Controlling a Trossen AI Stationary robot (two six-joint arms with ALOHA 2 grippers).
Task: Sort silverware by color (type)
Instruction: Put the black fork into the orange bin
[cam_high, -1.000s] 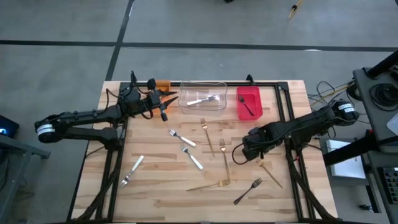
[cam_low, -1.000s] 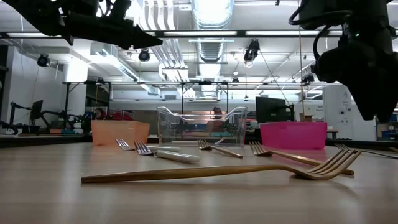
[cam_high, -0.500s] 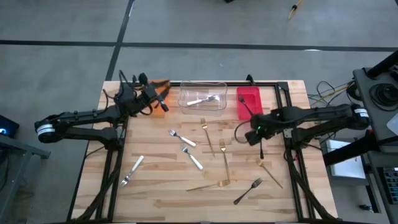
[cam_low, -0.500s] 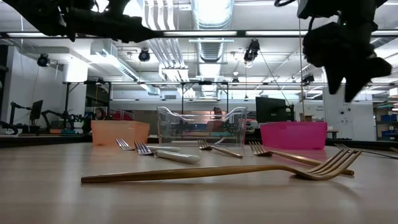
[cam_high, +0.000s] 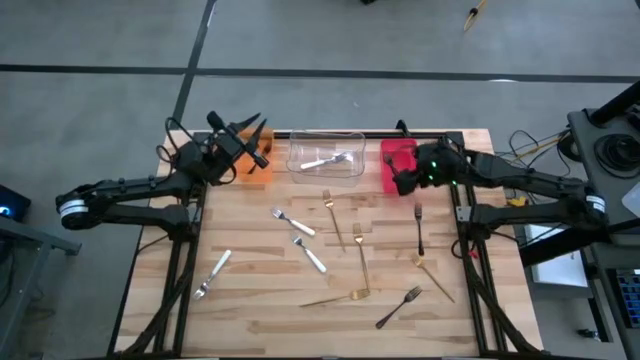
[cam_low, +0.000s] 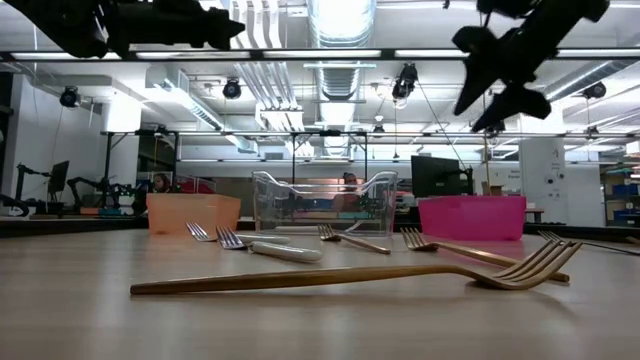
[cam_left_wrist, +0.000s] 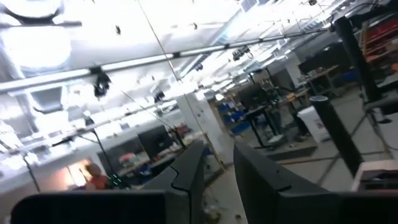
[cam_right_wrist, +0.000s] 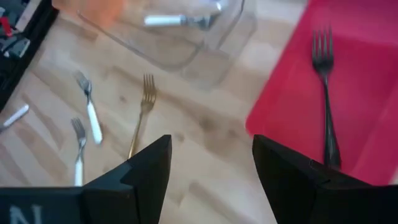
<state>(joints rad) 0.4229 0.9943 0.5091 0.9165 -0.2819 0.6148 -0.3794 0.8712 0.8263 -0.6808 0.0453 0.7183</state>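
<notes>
The right claw (cam_high: 404, 178) hangs above the near end of the red bin (cam_high: 391, 152) at the far edge of the surface (cam_high: 250, 290), its fingers spread with nothing between them. Inside that bin lies a black fork (cam_right_wrist: 325, 99), long axis running far to near, tines toward the far edge. A second black fork (cam_high: 418, 228) lies on the surface just near of the bin, also running far to near. A third dark fork (cam_high: 398, 306) sits by the near right corner, angled, tines toward the right edge. The clear bin (cam_high: 326, 155) holds a white-handled fork (cam_high: 326, 160) lying left to right. Gold forks (cam_high: 361, 258) lie mid-surface, mostly far to near. The left claw (cam_high: 248, 124) is raised over the orange bin (cam_high: 261, 172); its fingers stand slightly parted, holding nothing.
</notes>
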